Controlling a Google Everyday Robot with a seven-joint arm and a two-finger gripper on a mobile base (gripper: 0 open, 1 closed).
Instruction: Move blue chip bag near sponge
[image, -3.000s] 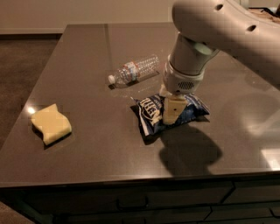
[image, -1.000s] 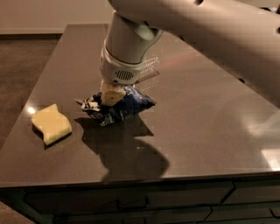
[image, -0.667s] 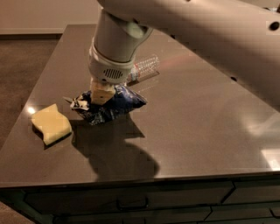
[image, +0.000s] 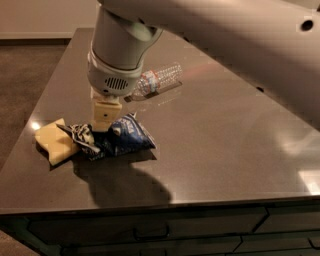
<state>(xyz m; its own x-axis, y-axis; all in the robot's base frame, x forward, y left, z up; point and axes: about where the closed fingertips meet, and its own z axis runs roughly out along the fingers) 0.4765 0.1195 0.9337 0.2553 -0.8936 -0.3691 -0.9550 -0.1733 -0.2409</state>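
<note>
- blue chip bag (image: 120, 140): lies at the front left of the tabletop (image: 225, 140), not far from its near edge, with dark drawer fronts (image: 150, 232) below that edge.
- The bag lies lengthwise across the view. Its right end rests flat on the tabletop and its crumpled, white-striped left end points at the sponge.
- A broad shadow (image: 125, 182) falls on the tabletop in front of the bag.
- sponge (image: 54, 141): pale yellow block just left of the bag, flat on the tabletop. The bag's striped end touches its right side and seems to overlap its edge. I can't tell whether that end rests on the sponge or hangs just over it.
- gripper (image: 105, 122): directly over the bag's upper left part, pointing down at a slant.
- Jaws: open above the bag. The tan finger (image: 106, 112) points down above the bag's top fold. The bag sits under the jaws, most of its length sticking out to the right of them and a short striped bit to the left.
- arm (image: 120, 45): the grey wrist barrel stands right above the gripper, and a thick pale link runs from it to the upper right across the top of the view.
- water bottle (image: 157, 80): clear plastic, on its side on the tabletop behind the wrist. It is well apart from the bag, its left end hidden by the wrist.
- Farthest back: dark floor (image: 30, 75) left of the tabletop, a pale wall above it.
</note>
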